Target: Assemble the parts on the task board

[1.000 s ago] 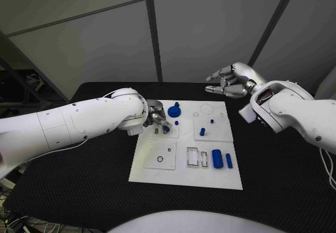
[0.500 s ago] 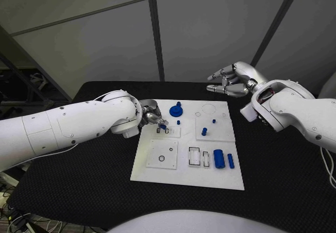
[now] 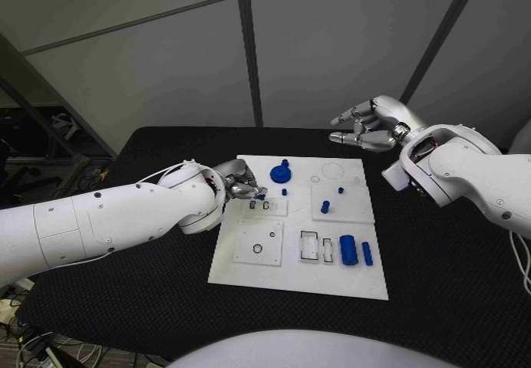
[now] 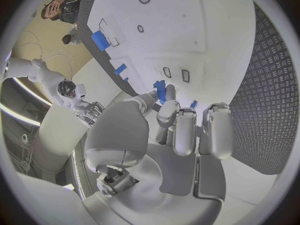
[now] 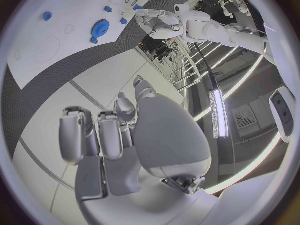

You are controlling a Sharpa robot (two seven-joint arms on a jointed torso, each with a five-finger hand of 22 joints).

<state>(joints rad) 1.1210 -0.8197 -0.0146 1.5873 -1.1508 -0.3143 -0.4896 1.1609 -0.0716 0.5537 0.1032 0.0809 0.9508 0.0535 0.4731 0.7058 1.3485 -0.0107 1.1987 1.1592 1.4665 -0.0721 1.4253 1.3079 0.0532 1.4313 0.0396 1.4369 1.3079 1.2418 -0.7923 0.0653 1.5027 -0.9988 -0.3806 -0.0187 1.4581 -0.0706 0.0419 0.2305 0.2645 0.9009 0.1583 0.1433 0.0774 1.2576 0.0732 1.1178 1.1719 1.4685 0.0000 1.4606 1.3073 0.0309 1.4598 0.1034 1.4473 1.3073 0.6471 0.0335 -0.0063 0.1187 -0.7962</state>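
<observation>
Grey wall panels stand behind a black worktop [image 3: 133,307] that carries the white task board [image 3: 298,268] at its centre. Left hand [image 3: 242,188] sits over the board's far-left part, fingers curled together around a small blue part [image 4: 160,90] pinched at their tips, just beside two small rectangular slots [image 3: 263,205]. Right hand [image 3: 371,126] hovers beyond the board's far-right corner, well apart from the parts, fingers loosely bent and apart, holding nothing. Judged from this arrangement, the step in hand is seating the pinched part in the board near those slots; the next move likely calls for careful alignment and a straight downward press. Countable on the board: one blue gear [image 3: 281,173] with a knob, one small peg [image 3: 285,192] beside it, one upright peg [image 3: 324,206], one tiny stud [image 3: 340,189], and two blue bars [image 3: 355,251] lying side by side at the right.
</observation>
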